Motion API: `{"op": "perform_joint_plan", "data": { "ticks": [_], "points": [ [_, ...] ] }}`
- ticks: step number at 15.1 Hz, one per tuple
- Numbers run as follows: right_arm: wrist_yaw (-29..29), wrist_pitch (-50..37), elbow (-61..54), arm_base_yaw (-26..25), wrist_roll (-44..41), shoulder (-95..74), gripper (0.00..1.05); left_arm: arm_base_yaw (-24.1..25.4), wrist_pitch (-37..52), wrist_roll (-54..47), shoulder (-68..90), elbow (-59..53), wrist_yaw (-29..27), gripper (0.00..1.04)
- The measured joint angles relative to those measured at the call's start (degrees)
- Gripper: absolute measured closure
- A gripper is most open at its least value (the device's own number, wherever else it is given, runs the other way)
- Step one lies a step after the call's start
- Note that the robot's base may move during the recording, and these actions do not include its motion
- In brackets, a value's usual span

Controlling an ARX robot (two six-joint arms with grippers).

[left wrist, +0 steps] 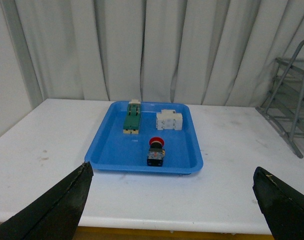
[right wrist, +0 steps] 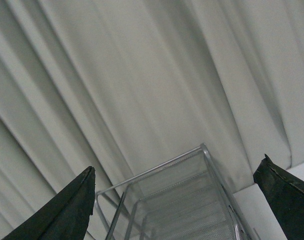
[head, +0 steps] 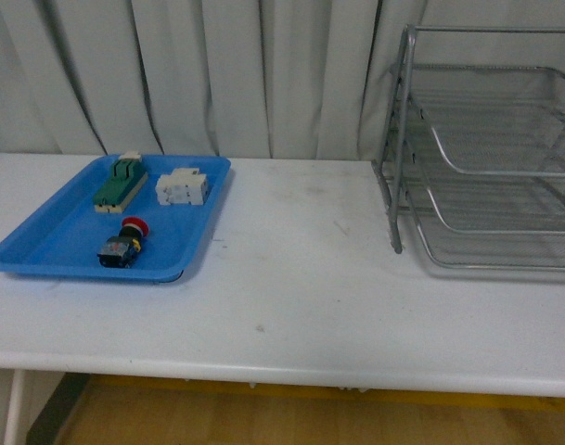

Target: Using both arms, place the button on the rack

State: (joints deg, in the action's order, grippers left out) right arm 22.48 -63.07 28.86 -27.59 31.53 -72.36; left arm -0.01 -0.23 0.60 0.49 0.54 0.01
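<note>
Left hand: fingers wide apart, empty, aimed square at blue tray. Button lay on its side inside tray, near tray's front rim, dead ahead of left hand. Long axis ran away from hand: dark body nearer, red cap farther. Green-topped switch block and white terminal block sat deeper in tray. Right hand: fingers apart, empty, angled up over rack, well apart from tray across desk. Judged: left arm nearer for pick.

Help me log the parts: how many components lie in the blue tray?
3. In the blue tray: the green-topped switch block at the far left, the white terminal block right of it, and the button nearer the robot. Nothing seems hidden.
</note>
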Motion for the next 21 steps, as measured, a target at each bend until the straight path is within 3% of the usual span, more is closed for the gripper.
{"op": "perform_joint_plan", "data": {
  "ticks": [2,3,6,8,14,21],
  "points": [
    [-0.7,-9.9,8.2,-2.1,16.2,-20.1,0.06,0.0,0.0,0.0,0.0,0.0,0.0,0.07],
    [-0.2,-10.7,9.8,-1.9,25.0,-27.1,0.06,0.0,0.0,0.0,0.0,0.0,0.0,0.07],
    [0.7,-10.2,7.6,4.1,47.0,-40.2,0.06,0.0,0.0,0.0,0.0,0.0,0.0,0.07],
    [0.8,-10.6,7.1,8.3,54.3,-44.0,0.06,0.0,0.0,0.0,0.0,0.0,0.0,0.07],
    [-0.1,-10.6,10.0,15.6,55.8,-52.9,0.06,0.0,0.0,0.0,0.0,0.0,0.0,0.07],
    [-0.7,-10.7,16.7,16.7,53.2,-56.6,0.06,0.0,0.0,0.0,0.0,0.0,0.0,0.07]
  ]
}}
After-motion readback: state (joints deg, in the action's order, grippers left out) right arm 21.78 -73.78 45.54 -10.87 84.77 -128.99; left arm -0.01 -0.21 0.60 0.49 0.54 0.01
